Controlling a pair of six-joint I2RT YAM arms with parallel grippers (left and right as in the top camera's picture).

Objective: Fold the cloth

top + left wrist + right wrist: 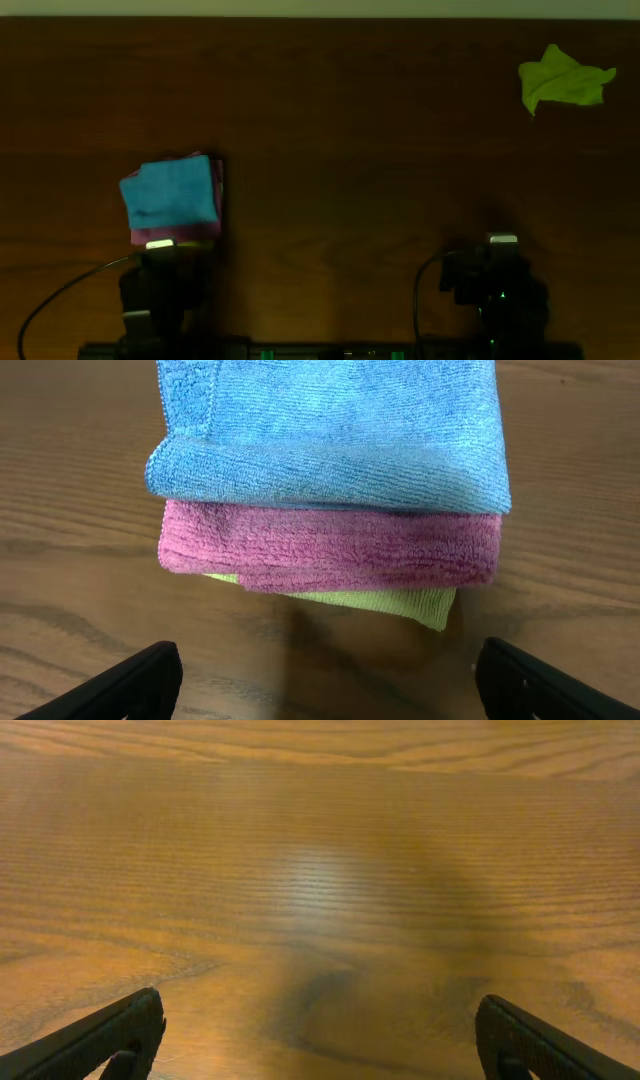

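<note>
Dark wood-grain worktop; two arms at the near edge, four cloths.
Far right corner: crumpled lime-green cloth, unfolded, lying alone, well apart from both arms. Left of centre: folded stack of three, with blue cloth on top, magenta cloth under it and showing past its near and right edges, and yellow-green cloth at the bottom, seen only as a thin sliver in the left wrist view. Left end effector just short of the near edge of the stack, not touching it, fingers spread wide with bare wood between them. Right end effector near the front edge on the right side, likewise spread wide, over bare wood grain and a soft light reflection.
</note>
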